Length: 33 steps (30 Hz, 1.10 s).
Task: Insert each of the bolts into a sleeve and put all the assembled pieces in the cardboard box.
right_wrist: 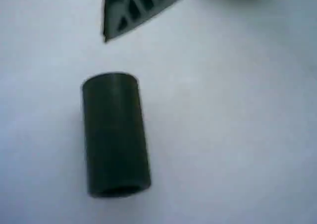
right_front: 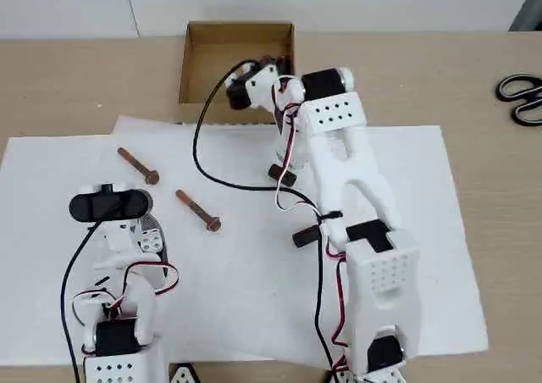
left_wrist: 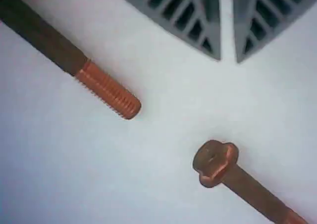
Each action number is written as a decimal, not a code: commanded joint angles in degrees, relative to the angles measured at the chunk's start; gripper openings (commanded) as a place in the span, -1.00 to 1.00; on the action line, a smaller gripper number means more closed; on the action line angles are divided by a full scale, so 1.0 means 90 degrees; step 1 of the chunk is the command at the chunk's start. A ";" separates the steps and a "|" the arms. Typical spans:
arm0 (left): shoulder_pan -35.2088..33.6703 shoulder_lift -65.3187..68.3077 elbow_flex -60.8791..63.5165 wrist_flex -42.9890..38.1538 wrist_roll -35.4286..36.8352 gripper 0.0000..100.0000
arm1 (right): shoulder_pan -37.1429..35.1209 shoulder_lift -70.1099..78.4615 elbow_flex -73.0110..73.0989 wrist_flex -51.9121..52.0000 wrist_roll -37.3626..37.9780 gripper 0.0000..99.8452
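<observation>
Two copper bolts lie on the white paper: one [right_front: 138, 165] further left, the other [right_front: 198, 210] nearer the middle. In the left wrist view, the threaded tip of one bolt [left_wrist: 109, 92] and the flanged head of the other [left_wrist: 215, 162] lie just ahead of my left gripper [left_wrist: 227, 45], which is slightly open with nothing in it. Two black sleeves lie on the paper, one [right_front: 283, 174] below my right gripper [right_front: 284, 156] and another [right_front: 305, 236] nearer the arm's base. My right gripper [right_wrist: 183, 13] stands open over a sleeve [right_wrist: 116, 135] lying on its side. The cardboard box [right_front: 188, 61] sits at the back.
White paper [right_front: 254, 307] covers the middle of the wooden table. Scissors [right_front: 521, 95] lie at the far right edge. The right arm's black cable [right_front: 203, 158] loops across the paper between the bolts and the sleeves.
</observation>
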 commanded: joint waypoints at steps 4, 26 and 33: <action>-0.0020 -0.0039 -0.0024 -0.0137 -0.0020 -0.99 | 0.0005 0.0230 -0.0010 -0.0200 0.0459 -0.69; -0.0020 -0.0039 -0.0024 -0.0137 -0.0020 -0.99 | -0.0474 0.0718 0.0000 -0.0239 0.0596 -0.69; -0.0020 -0.0039 -0.0024 -0.0137 -0.0020 -0.99 | -0.0474 0.1148 -0.0010 -0.0650 0.0596 -0.69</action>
